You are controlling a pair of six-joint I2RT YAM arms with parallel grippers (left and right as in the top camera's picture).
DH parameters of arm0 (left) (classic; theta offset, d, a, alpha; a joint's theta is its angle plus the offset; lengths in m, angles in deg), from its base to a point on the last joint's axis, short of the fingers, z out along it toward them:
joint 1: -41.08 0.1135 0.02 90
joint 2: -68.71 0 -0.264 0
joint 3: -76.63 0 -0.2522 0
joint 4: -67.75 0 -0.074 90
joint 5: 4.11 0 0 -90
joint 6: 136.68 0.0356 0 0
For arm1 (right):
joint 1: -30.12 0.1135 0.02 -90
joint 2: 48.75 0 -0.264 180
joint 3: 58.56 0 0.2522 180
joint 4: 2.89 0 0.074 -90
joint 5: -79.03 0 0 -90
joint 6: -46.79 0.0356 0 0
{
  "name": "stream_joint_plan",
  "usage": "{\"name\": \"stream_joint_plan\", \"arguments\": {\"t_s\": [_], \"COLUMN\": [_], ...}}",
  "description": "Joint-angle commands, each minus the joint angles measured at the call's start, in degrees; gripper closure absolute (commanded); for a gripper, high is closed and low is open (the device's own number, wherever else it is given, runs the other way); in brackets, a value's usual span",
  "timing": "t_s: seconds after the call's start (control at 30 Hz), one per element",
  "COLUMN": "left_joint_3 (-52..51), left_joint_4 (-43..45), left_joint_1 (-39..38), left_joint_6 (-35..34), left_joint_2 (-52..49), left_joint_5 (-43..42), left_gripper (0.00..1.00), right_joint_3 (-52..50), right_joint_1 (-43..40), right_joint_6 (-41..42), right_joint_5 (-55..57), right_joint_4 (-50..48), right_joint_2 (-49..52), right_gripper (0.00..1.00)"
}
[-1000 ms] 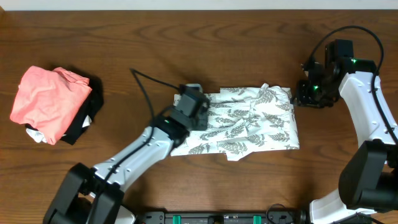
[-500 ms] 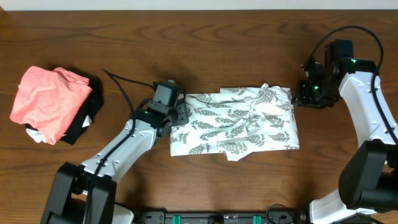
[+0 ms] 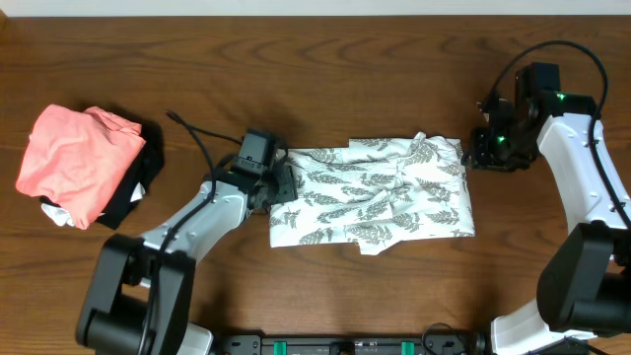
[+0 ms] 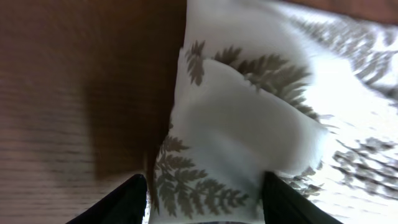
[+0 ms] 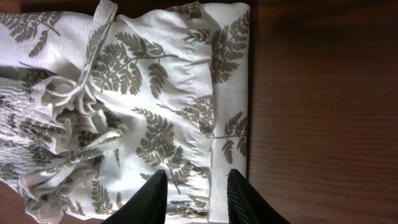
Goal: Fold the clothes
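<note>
**A:** Which step of the folding are we on?

**B:** Between folds, I'd say. The clothes [image 3: 385,197] lie flat on the table [image 3: 325,69] as a rough, wrinkled rectangle, stretched from one gripper across to the other.

**A:** Is the left gripper [image 4: 205,196] holding anything?

**B:** No. Its fingers are spread wide, and the near edge of the fabric lies loose between them. A doubled-over flap sits just ahead of the tips, and there is bare wood off to one side.

**A:** And the right gripper [image 5: 198,196]?

**B:** It hovers at the far end of the garment from the left one. Its fingers are parted, and the hemmed edge runs flat between them. The straps lie bunched further ahead of it. Nothing looks pinched or lifted, so I'd call it free.

**A:** So what does the next move need?

**B:** Probably another fold to shorten the rectangle. Each gripper would have to come down on the corner nearest it and catch every layer, not just the top one. The cloth is thin and already creased, so it may slip or drag.

**A:** Any clutter in the way?

**B:** There is a pink garment [image 3: 74,158] on a black cloth [image 3: 133,197], but it sits well to the left of the left gripper, clear of the work.
</note>
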Motion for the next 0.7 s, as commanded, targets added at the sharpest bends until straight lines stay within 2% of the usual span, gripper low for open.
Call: {"name": "stream_joint_plan", "arguments": {"t_s": [0.0, 0.13, 0.17, 0.2, 0.33, 0.37, 0.47, 0.67], "left_joint_3": [-0.7, -0.7, -0.7, -0.7, -0.7, -0.7, -0.7, -0.6], "left_joint_4": [-0.2, 0.1, 0.0, 0.0, 0.0, 0.0, -1.3, -5.8], "left_joint_1": [0.3, 0.3, 0.3, 0.3, 0.6, 0.8, 2.2, 9.3], "left_joint_6": [1.2, 1.4, 1.4, 1.4, 1.5, 1.4, 2.3, 5.0], "left_joint_2": [-2.4, -4.4, -4.5, -4.5, -4.4, -4.3, -3.1, 4.1], "left_joint_5": [-2.1, -5.0, -5.4, -5.4, -5.4, -5.4, -5.2, 1.4], "left_gripper": [0.4, 0.41, 0.45, 0.5, 0.91, 0.94, 0.94, 0.94], "right_joint_3": [0.1, 0.1, 0.1, 0.1, 0.1, 0.1, 0.1, 0.1], "right_joint_1": [0.3, 0.3, 0.3, 0.3, 0.3, 0.3, 0.3, 0.2], "right_joint_6": [-0.8, -0.8, -0.8, -0.8, -0.8, -0.8, -0.8, -0.8], "right_joint_5": [0.2, 0.2, 0.2, 0.2, 0.2, 0.2, 0.6, 0.6], "right_joint_4": [0.1, 0.1, 0.1, 0.1, 0.1, 0.0, 0.1, -0.4], "right_joint_2": [-0.3, -0.3, -0.3, -0.3, -0.3, -0.3, -0.3, -0.3], "right_gripper": [0.69, 0.69, 0.69, 0.69, 0.69, 0.69, 0.69, 0.69]}}
